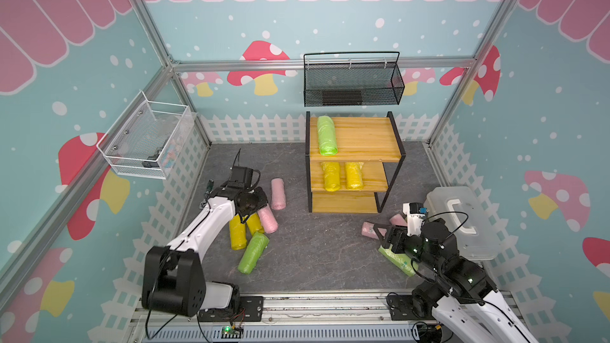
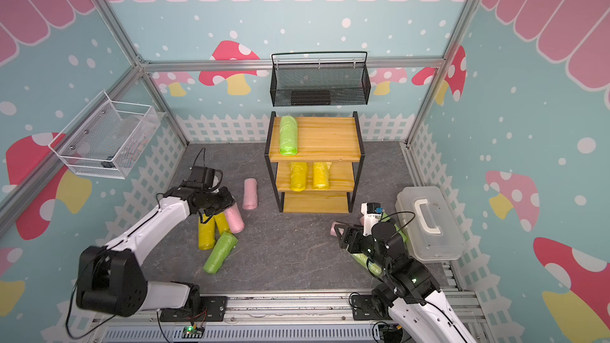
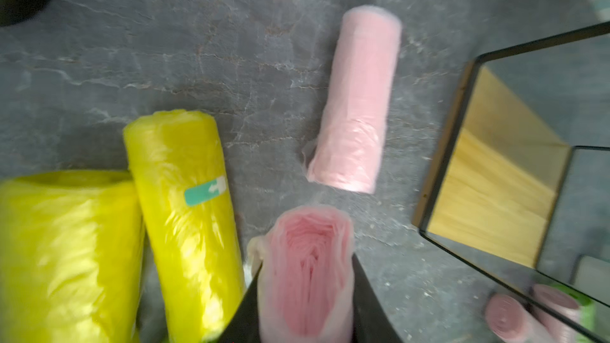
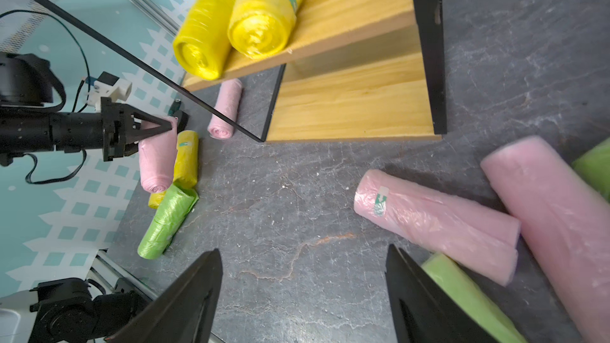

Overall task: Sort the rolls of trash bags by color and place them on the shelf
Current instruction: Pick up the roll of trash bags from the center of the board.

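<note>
Black-framed wooden shelf (image 1: 363, 133): top board, one lime green plastic roll (image 1: 326, 135); middle, two yellow rolls (image 1: 331, 176). Teal arrow sticker (image 3: 204, 190) on yellow floor roll (image 3: 188, 232). Left gripper (image 3: 307, 260) grasps pale pink roll (image 3: 307, 301); right gripper (image 4: 303, 249) released.

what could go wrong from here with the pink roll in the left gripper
1. The left gripper is shut on just one end of the soft pink roll, so it may sag or slip when carried.
2. That roll hangs near a yellow roll, which could get knocked.
3. The open right gripper hangs beside a green roll and might catch that instead of the labelled pink roll.
</note>
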Tool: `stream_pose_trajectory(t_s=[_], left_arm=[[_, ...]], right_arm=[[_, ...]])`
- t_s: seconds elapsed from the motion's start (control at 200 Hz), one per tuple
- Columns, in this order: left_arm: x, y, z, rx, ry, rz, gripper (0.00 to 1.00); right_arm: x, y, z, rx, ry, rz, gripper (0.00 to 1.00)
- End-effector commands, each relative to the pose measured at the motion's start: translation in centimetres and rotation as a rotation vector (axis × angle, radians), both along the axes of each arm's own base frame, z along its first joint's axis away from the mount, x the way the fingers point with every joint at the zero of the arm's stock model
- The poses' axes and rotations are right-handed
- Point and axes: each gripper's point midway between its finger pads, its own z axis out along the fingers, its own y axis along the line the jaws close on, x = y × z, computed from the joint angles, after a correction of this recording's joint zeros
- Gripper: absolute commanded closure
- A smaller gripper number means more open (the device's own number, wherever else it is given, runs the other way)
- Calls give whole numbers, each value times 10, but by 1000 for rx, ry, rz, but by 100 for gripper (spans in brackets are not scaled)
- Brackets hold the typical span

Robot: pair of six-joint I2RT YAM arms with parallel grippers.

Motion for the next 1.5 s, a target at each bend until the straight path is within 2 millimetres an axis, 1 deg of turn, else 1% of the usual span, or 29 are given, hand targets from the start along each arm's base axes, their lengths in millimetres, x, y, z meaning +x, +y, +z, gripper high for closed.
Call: stream_pose_trajectory(t_s=[0.0, 0.095, 0.115, 0.135, 0.175, 0.26, 0.345, 0.43, 0.525, 0.61, 0.7, 0.755, 0.77, 0.805, 0.961, 1.096, 1.256, 1.341, 1.416, 1.496], left_arm=[[-23, -8, 22, -125, -55, 67, 100], [-41, -16, 43, -217, -114, 87, 100], [-44, -17, 47, -235, -125, 92, 100], [-48, -19, 50, -252, -131, 94, 100], [-53, -23, 56, -282, -149, 102, 100], [-64, -30, 66, -339, -169, 119, 100], [-73, -38, 73, -377, -183, 134, 100], [-77, -46, 80, -401, -197, 136, 100], [-79, -54, 86, -411, -206, 133, 100], [-80, -58, 90, -432, -214, 139, 100], [-79, -59, 94, -454, -230, 156, 100], [-79, -59, 95, -470, -235, 168, 100], [-82, -64, 96, -477, -232, 148, 100], [-82, -66, 97, -485, -234, 146, 100], [-83, -68, 100, -506, -243, 156, 100], [-82, -71, 106, -534, -256, 161, 100], [-82, -73, 111, -561, -270, 168, 100], [-83, -73, 112, -572, -273, 173, 100], [-84, -73, 112, -581, -273, 176, 100], [-84, -74, 113, -594, -278, 178, 100]], right_arm=[[-1, 23, 32, 28, -70, 141, 19], [-2, 51, 38, 64, 1, 267, 19], [-1, 55, 39, 68, 13, 280, 18], [1, 57, 41, 68, 24, 283, 15], [3, 62, 44, 59, 27, 282, 14], [5, 74, 56, 17, -5, 297, 10], [1, 101, 69, 32, -16, 364, 8], [-5, 138, 79, 83, -2, 453, 8], [-13, 170, 88, 116, -16, 515, 6], [-16, 189, 92, 114, -23, 531, 4], [-20, 205, 90, 114, -12, 548, 2], [-21, 213, 89, 134, -6, 554, 1], [-21, 215, 89, 142, -6, 556, 1], [-22, 220, 88, 159, -3, 562, 1], [-24, 235, 85, 202, 21, 574, 1], [-28, 248, 75, 199, 56, 589, 1], [-31, 260, 57, 194, 98, 584, 1], [-32, 266, 54, 194, 103, 585, 1], [-32, 269, 52, 198, 106, 584, 3], [-31, 272, 49, 208, 113, 580, 9]])
